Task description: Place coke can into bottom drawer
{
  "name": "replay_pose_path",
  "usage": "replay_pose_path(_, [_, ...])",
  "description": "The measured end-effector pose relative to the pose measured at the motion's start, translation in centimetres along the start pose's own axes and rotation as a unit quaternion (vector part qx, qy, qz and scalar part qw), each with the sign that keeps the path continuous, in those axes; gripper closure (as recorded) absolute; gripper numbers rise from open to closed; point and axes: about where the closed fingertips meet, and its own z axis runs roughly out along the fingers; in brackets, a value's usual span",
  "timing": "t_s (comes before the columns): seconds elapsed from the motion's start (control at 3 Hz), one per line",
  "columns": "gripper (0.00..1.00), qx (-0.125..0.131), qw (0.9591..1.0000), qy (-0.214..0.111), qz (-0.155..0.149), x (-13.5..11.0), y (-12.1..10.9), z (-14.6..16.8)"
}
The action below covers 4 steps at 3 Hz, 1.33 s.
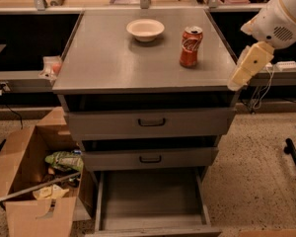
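Observation:
The coke can (191,46) stands upright on the right part of the grey cabinet top (108,63); it is red with white script and a silver top. The bottom drawer (150,204) is pulled out and shows a bare flat grey floor. My gripper (235,84) hangs at the cabinet's right edge, cream-coloured and pointing down-left. It is to the right of the can and a little nearer the camera, apart from it and holding nothing that I can see. The white arm (281,19) comes in from the upper right.
A white bowl (145,29) sits on the cabinet top, left of the can and further back. The two upper drawers (150,123) with black handles are slightly ajar. An open cardboard box (32,181) with rubbish stands on the floor at the left.

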Motion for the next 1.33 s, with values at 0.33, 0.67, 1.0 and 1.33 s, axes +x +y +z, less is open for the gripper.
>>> replay_pose_path(0.33, [0.00,0.017,0.9986,-0.039,0.030,-0.8,-5.5,2.1])
replay_pose_path(0.67, [0.00,0.027,0.9951,-0.077,0.056,-1.8,-10.0,4.2])
replay_pose_path(1.0, [0.00,0.023,0.9921,-0.104,0.065,-3.5,-12.4,6.5])
replay_pose_path(1.33, [0.00,0.009,0.9907,-0.119,0.066,-5.3,-13.5,8.6])
